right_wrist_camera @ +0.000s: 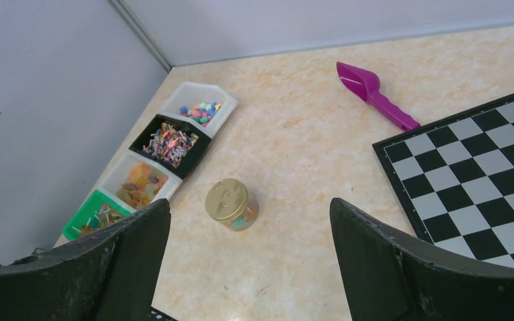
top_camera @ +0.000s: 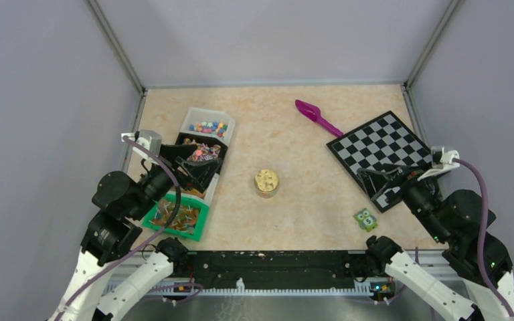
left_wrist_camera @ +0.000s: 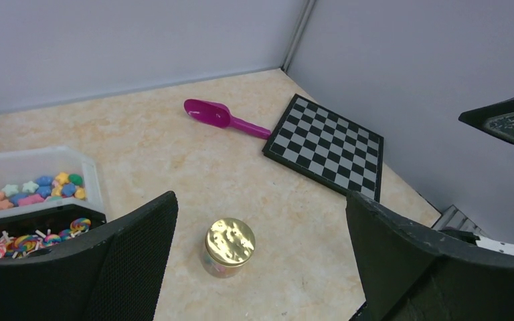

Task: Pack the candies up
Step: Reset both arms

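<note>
Tiny multicoloured candies [top_camera: 209, 126] lie in the far white bin; they also show in the left wrist view [left_wrist_camera: 37, 189] and the right wrist view [right_wrist_camera: 199, 112]. A small glass jar [top_camera: 266, 182] with a shut gold lid stands mid-table [left_wrist_camera: 229, 246] [right_wrist_camera: 230, 202], and some coloured pieces show through its glass. A magenta scoop [top_camera: 316, 116] lies empty at the back [left_wrist_camera: 222, 118] [right_wrist_camera: 375, 93]. My left gripper [top_camera: 201, 167] is open and empty above the row of bins [left_wrist_camera: 260, 200]. My right gripper [top_camera: 378, 182] is open and empty over the chessboard's near corner [right_wrist_camera: 249, 202].
A row of bins runs along the left: a black bin [top_camera: 201, 152] of lollipops, a white bin [right_wrist_camera: 137, 184] of orange sweets and a green bin [top_camera: 177, 217]. A chessboard [top_camera: 383, 152] lies at the right. A green owl block [top_camera: 366, 219] sits near the front edge. Grey walls enclose the table.
</note>
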Motion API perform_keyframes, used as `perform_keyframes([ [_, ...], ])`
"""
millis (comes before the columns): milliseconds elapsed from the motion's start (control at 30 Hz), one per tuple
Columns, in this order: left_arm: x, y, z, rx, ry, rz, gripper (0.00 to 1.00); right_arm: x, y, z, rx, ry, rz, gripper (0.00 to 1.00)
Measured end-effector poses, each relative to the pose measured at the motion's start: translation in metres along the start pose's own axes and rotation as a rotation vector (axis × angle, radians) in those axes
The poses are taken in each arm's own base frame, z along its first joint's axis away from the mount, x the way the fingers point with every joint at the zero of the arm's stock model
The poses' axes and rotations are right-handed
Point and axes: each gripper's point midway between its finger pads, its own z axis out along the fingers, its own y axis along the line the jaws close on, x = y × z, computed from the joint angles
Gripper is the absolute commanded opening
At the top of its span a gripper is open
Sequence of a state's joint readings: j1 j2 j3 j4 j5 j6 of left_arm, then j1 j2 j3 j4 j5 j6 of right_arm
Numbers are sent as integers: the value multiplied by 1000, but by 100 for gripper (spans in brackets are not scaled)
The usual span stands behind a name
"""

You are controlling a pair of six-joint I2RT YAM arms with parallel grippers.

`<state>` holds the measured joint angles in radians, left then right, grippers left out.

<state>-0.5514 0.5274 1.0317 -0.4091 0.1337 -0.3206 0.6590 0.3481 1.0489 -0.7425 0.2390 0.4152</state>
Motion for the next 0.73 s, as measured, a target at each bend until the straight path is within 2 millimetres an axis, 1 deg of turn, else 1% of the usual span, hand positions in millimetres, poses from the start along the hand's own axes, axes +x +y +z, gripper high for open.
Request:
perform_keyframes([
  [133,9,4,0,-15,29,-8,99,4,-1,2,6,11,4,87],
  [333,10,6,1,-27,31,-8,99,21,-3,11,19,64,11,87],
  [733,16,9,7,-33,40,-10,99,26,-2,15,23,82,50,87],
])
